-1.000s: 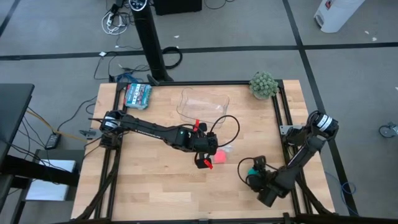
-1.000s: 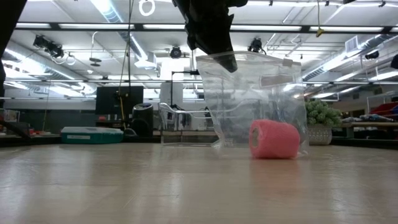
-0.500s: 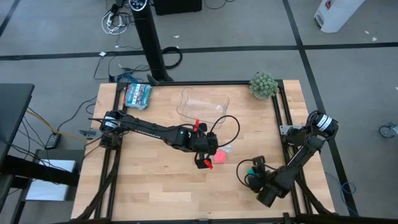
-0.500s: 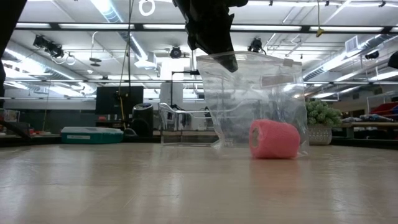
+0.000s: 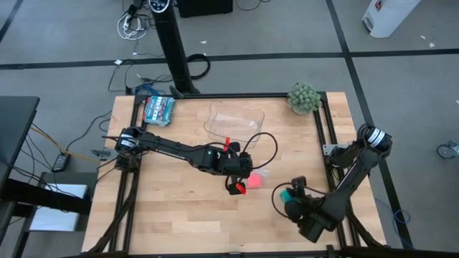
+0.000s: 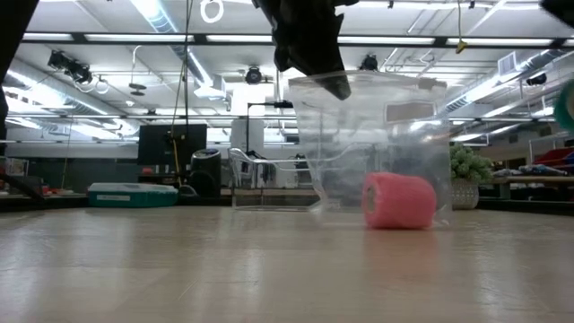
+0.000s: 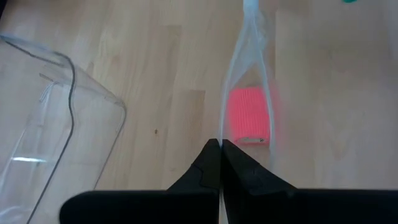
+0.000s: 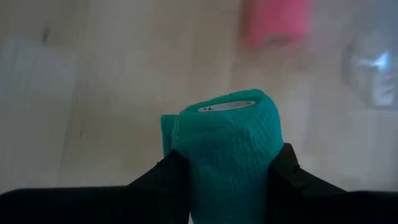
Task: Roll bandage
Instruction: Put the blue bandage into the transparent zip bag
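The bandage (image 8: 227, 143) is a compact teal roll, and my right gripper (image 5: 288, 195) is shut on it near the table's right front; the roll also shows as a teal blur (image 6: 567, 103) at the edge of the low view. Mid-table, my left gripper (image 5: 235, 185) is shut on a clear plastic bag (image 6: 377, 144). A pink roll (image 6: 398, 201) lies inside the bag, resting on the table. My left gripper pinches the bag's top edge (image 7: 231, 124) between its two shut fingers, coming slanting down from the table's left. The bag hangs below the fingers, its bottom on the table around the pink roll (image 7: 249, 115). My right gripper pinches the teal roll's curved sides (image 8: 186, 155) between its two fingers (image 8: 286, 168), slanting down from above. The roll stands on end between them, one flat end (image 8: 227, 106) facing up, and it is lifted clear of the table.
A clear plastic tub (image 5: 233, 120) stands behind the bag at the table's far middle. A teal-patterned packet (image 5: 158, 109) lies at the far left corner, a green ball-shaped plant (image 5: 304, 97) at the far right corner. Bare wood lies at the near left.
My right gripper has risen with the teal roll, which now enters the low view at its right edge. The hanging bag's upper part has spread slightly.
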You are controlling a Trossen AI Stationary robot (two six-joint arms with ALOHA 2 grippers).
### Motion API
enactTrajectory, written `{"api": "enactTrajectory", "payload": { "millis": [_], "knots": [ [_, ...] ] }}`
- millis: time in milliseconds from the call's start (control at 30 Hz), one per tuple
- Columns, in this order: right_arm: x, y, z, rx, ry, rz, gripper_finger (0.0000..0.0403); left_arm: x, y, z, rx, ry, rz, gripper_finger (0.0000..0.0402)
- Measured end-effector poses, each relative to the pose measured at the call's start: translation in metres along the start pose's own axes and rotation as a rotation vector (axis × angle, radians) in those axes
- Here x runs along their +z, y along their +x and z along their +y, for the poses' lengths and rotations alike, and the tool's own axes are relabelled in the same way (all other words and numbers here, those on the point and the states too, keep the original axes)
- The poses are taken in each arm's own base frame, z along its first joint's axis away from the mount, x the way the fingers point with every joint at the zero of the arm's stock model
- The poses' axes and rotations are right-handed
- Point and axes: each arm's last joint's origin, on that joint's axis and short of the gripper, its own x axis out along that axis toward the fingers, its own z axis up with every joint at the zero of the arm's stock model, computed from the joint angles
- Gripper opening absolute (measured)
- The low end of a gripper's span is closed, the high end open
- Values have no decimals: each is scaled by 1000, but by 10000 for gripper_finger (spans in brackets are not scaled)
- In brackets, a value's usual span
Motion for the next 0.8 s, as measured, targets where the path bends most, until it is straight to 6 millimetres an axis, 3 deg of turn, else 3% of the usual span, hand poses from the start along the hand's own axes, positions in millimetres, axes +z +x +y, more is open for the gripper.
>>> {"api": "enactTrajectory", "payload": {
  "millis": [267, 467, 600, 800],
  "knots": [
    [28, -43, -30, -187, 128, -304, 131, 7, 0, -1, -26, -24, -68, 5],
    [43, -49, -52, -321, 321, -484, 131, 14, -3, -9, -52, -31, -151, 5],
    [53, -52, -56, -375, 382, -575, 131, 19, -5, -12, -46, -31, -206, 5],
    [61, -36, -54, -372, 442, -596, 131, 21, -5, -12, -55, -85, -223, 5]
  ]
}}
